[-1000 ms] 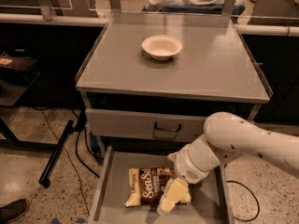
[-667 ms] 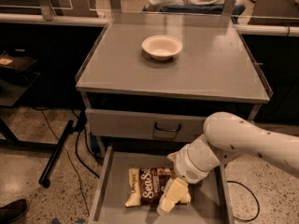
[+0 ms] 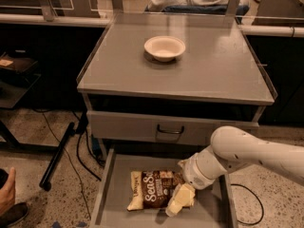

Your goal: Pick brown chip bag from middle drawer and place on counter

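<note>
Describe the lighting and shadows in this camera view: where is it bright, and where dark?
Camera view: the counter is evenly lit; the bowl casts a soft shadow at its base; the gap under the counter is dark; the drawer is dimmer, where the gripper sits at the right end of the bag.

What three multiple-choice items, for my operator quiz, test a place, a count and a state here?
1. How many round cream bowls on the flat grey metal counter? A) one B) two C) three
2. Where is the white arm's claw? A) over the counter B) in the wide grey metal drawer, at the dark brown crinkly chip bag's right end C) on the floor
3. The bowl is: A) overturned B) upright C) on its side
A: one bowl shows. B: claw sits at the bag. B: opening faces up.
</note>
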`<state>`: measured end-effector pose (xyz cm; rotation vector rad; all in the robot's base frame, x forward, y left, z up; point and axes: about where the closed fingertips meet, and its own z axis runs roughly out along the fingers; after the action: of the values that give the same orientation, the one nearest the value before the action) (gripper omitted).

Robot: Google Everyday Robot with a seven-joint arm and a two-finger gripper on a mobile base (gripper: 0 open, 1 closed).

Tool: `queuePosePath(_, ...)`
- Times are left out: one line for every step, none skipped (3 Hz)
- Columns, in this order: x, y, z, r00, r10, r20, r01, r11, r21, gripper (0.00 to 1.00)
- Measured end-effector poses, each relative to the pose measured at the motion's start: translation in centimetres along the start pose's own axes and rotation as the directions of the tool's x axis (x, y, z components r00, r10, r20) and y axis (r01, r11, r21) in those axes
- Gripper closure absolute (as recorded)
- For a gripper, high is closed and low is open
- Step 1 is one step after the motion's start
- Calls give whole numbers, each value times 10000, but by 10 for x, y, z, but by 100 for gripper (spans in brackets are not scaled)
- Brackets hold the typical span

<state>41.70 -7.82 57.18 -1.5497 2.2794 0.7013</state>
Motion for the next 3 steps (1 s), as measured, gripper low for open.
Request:
queuePosePath(26,-42,21,9996,290,-69,-289,9995,150,0)
queuePosePath(24,-34,23,9998,102,-149,-98,9997,223,0)
queuePosePath(16,-44,38,9999,142,-73,-138,9986,518,0)
